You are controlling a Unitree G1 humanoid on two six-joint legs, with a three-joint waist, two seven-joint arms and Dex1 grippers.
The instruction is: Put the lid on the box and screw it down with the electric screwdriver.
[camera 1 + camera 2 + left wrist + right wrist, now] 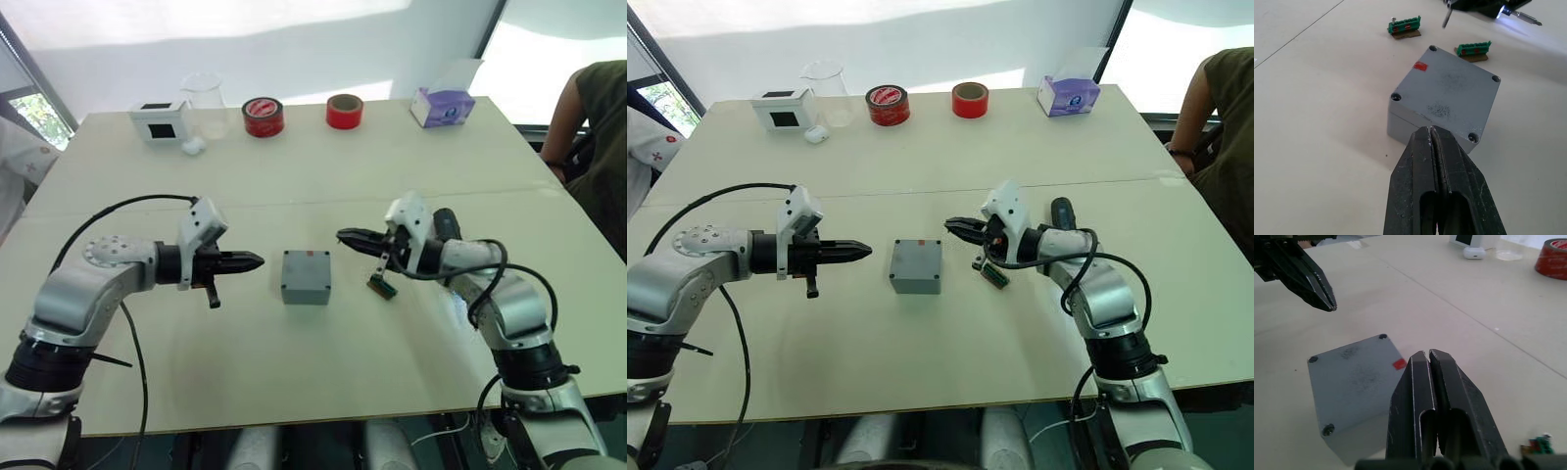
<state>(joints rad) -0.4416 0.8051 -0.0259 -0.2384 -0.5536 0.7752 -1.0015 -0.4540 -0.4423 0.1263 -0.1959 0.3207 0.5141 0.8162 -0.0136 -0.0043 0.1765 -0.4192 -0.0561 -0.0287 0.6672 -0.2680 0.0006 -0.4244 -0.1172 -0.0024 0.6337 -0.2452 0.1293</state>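
The grey box (306, 277) stands at the middle of the table. The lid (1447, 88) lies flat on top of it, with a hole at each corner and a small red mark near one edge. My left gripper (257, 260) is shut and empty, pointing at the box's left side from a short gap away. My right gripper (343, 235) is also shut and empty, hovering just beyond the box's far right corner. The black electric screwdriver (1061, 211) lies on the table behind my right forearm, partly hidden by it. Its lit tip (1503, 11) shows in the left wrist view.
Two green terminal blocks (1404, 27) (1473, 49) lie right of the box. Along the far edge stand a white box with a black window (160, 119), a clear beaker (204, 98), two red tape rolls (263, 117) (344, 111) and a tissue box (443, 106). A person (593, 127) sits at the right.
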